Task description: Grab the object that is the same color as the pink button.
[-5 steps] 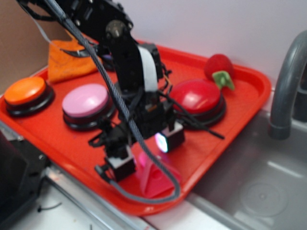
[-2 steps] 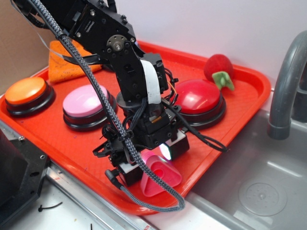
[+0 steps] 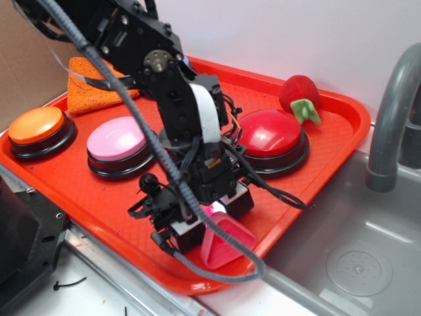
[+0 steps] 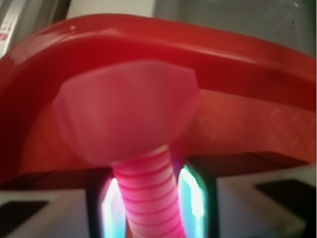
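The object (image 3: 227, 243), a small hot-pink triangular block, sits tilted near the front rim of the red tray (image 3: 329, 164). My gripper (image 3: 214, 217) is down over it, one finger on each side. In the wrist view the block's broad body (image 4: 126, 109) fills the middle, and its ribbed stub (image 4: 148, 193) runs down between my two glowing pads (image 4: 190, 198). The gripper (image 4: 151, 208) is shut on that stub. The pink button (image 3: 117, 141), a glossy light-pink dome on a black base, stands at the left of the tray, apart from the gripper.
A red button (image 3: 270, 135) stands just behind the gripper and an orange button (image 3: 36, 125) at the far left. A red plush strawberry (image 3: 299, 92) and an orange cloth (image 3: 92, 82) lie at the back. A grey faucet (image 3: 391, 112) and steel sink (image 3: 355, 257) are at the right.
The gripper has come lower and its fingers have drawn together round the pink block. The block has tipped from lying with its hollow face up to a steeper tilt.
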`<state>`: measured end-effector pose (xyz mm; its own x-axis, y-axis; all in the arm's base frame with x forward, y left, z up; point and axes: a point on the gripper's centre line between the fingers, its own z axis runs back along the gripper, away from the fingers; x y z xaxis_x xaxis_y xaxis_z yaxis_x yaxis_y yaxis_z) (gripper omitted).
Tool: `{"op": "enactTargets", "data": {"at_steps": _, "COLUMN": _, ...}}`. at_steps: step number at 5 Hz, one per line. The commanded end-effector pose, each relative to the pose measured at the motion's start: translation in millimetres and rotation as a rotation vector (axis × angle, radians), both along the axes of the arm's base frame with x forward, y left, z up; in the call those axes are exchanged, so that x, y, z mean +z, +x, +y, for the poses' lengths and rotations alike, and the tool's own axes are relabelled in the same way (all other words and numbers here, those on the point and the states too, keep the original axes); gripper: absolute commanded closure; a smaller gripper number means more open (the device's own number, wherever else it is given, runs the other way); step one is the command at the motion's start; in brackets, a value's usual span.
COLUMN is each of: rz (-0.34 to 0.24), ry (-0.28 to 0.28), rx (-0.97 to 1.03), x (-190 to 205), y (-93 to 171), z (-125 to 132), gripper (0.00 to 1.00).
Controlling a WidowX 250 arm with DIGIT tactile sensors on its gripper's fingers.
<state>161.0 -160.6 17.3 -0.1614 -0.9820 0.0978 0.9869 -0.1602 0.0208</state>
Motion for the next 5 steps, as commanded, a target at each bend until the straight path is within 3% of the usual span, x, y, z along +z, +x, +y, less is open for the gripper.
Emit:
{"op": "enactTargets", "data": {"at_steps": 1, "rz": -0.027, "ry": 0.002, "rx": 0.212, "x": 18.5, "y": 4.7, "z": 16.3, "gripper": 1.00}}
{"op": "enactTargets", "data": {"at_steps": 2, "rz": 0.039, "ry": -0.002, "rx": 0.462, "x": 49.3, "y": 13.6, "z": 37.8, "gripper": 1.00}}
{"op": "enactTargets", "data": {"at_steps": 3, "rz": 0.056, "ry": 0.032, "rx": 0.712, "x": 87.8, "y": 22.0, "z": 65.9, "gripper": 1.00}}
{"op": "enactTargets", "data": {"at_steps": 4, "rz": 0.018, "ry": 0.047, "rx": 0.964, "x": 120.9, "y": 25.7, "z": 88.0, "gripper": 1.00}}
{"op": "enactTargets", "data": {"at_steps": 5, "rz": 0.053, "ry": 0.031, "rx": 1.213, "x": 149.2, "y": 20.5, "z": 100.2, "gripper": 1.00}}
